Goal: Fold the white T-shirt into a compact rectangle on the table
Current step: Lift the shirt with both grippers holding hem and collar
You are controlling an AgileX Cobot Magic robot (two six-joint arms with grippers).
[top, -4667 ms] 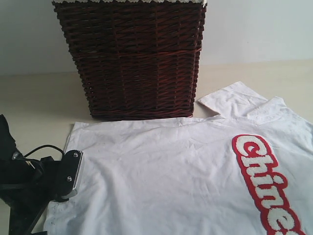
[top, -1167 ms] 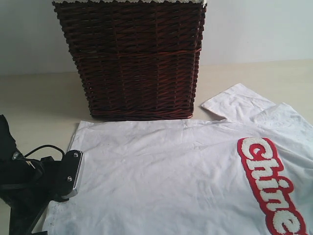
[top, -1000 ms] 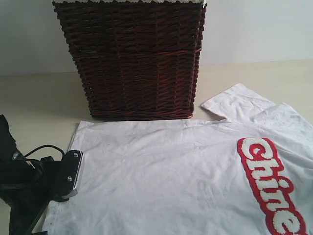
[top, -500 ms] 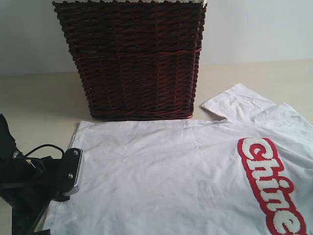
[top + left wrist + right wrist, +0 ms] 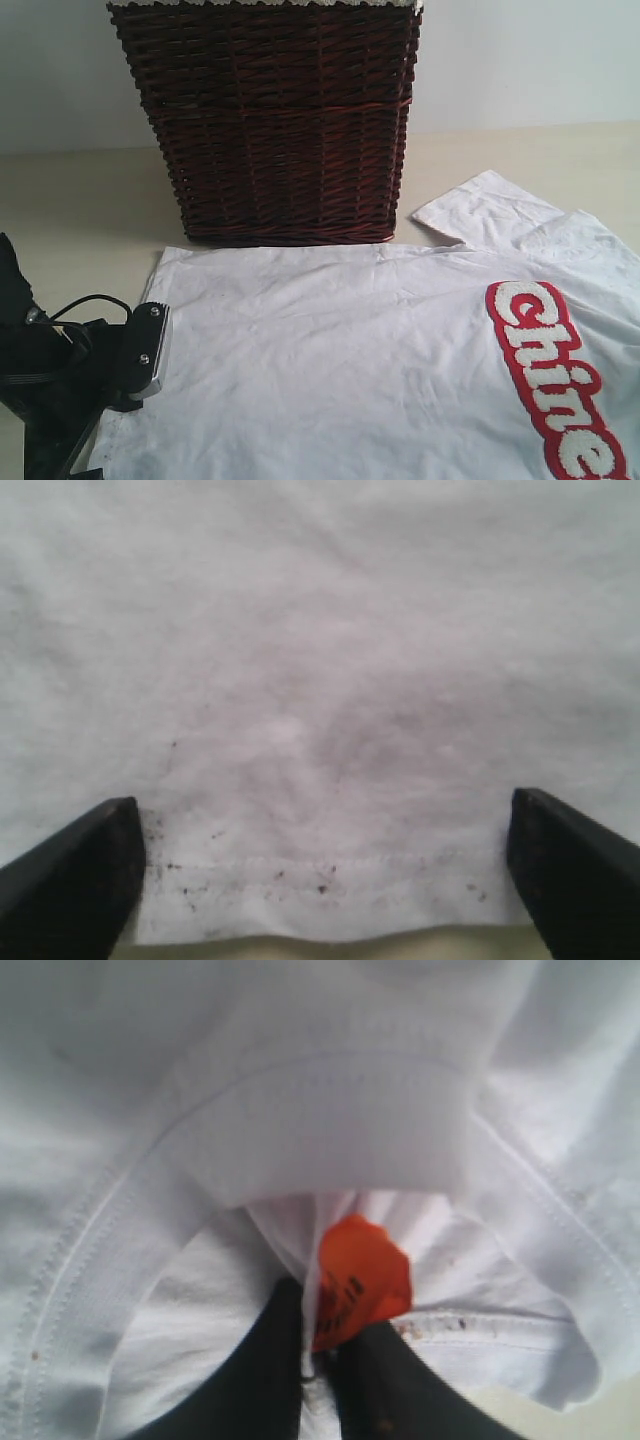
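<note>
The right tool [image 5: 318, 1358] pinches the white T-shirt [image 5: 340, 350] beside its orange neck tag [image 5: 362, 1278]. The left tool [image 5: 320, 865], spread at the exterior view's lower left, should clamp the hem [image 5: 320, 915] squarely before lifting.

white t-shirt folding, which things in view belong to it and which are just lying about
Job: white T-shirt, table, left gripper (jaws open over the hem), right gripper (jaws shut on the shirt at its orange neck tag).
Lying about: dark wicker basket.

The white cloth T-shirt [image 5: 340, 350] looked soft and matt, its red-edged lettering [image 5: 550, 378] fuzzy; the dark brown woven wicker basket [image 5: 270, 120] was rough, the pale beige table [image 5: 80, 200] smooth.
</note>
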